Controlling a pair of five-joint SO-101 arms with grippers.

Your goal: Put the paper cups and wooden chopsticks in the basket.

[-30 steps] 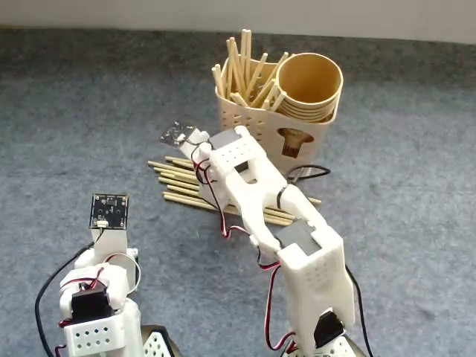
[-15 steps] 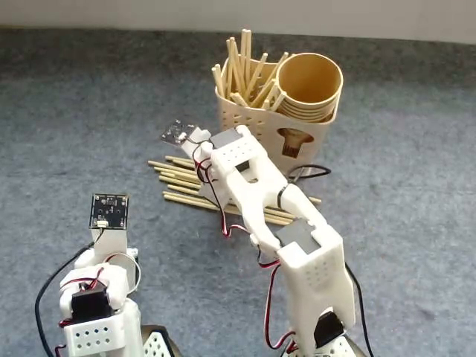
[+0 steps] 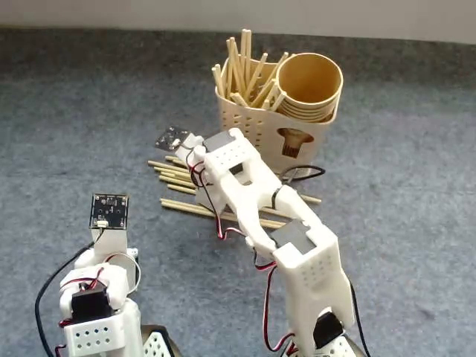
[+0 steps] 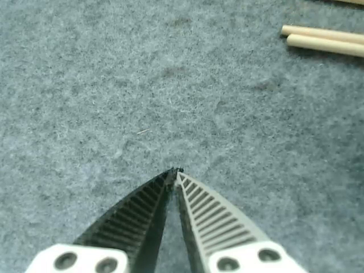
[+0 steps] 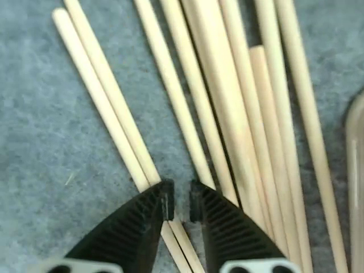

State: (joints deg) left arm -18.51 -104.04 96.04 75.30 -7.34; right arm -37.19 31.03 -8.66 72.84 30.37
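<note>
Smooth round wooden chopsticks (image 5: 230, 114) lie fanned on fuzzy grey carpet (image 4: 114, 85), just beside a perforated cream basket (image 3: 256, 126) holding stacked paper cups (image 3: 309, 82). The right gripper (image 5: 179, 206), its ribbed black jaws narrowly apart, is down at the carpet against two sticks. The left gripper (image 4: 177, 172) is closed tip to tip above the carpet.

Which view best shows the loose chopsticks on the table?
The right wrist view: the loose chopsticks lie close up, side by side, under the right gripper. The high view gives the whole row, partly behind an arm. The left wrist view catches two ends.
</note>
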